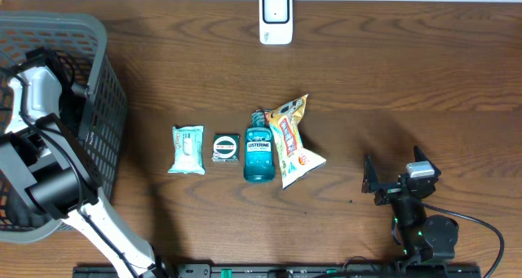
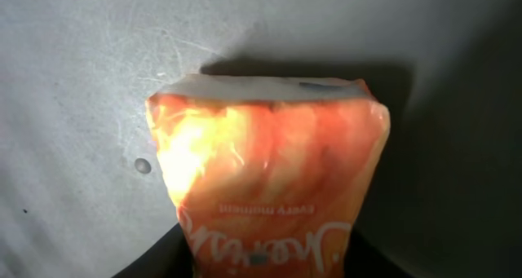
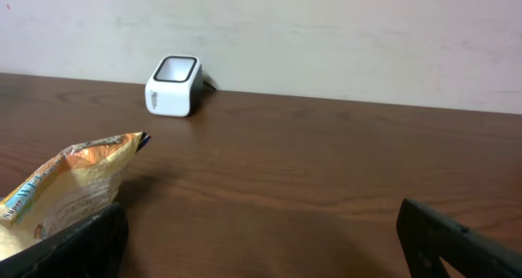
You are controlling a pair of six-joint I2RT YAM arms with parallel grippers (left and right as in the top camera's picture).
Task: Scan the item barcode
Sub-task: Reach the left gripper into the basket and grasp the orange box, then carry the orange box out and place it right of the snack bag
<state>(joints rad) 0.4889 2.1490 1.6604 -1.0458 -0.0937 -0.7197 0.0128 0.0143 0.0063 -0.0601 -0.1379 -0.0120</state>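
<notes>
An orange film-wrapped pack lies in the grey basket at the left, between the left gripper's jaws. It is gripped. The right gripper is spread wide, empty. The pack is judged light, soft and slippery, best pinched gently across its sides.

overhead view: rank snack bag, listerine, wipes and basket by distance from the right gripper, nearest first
1. Snack bag, just left of the right gripper.
2. Listerine, against the bag's left side.
3. Wipes, left end of the row.
4. Basket, far left edge.
</notes>
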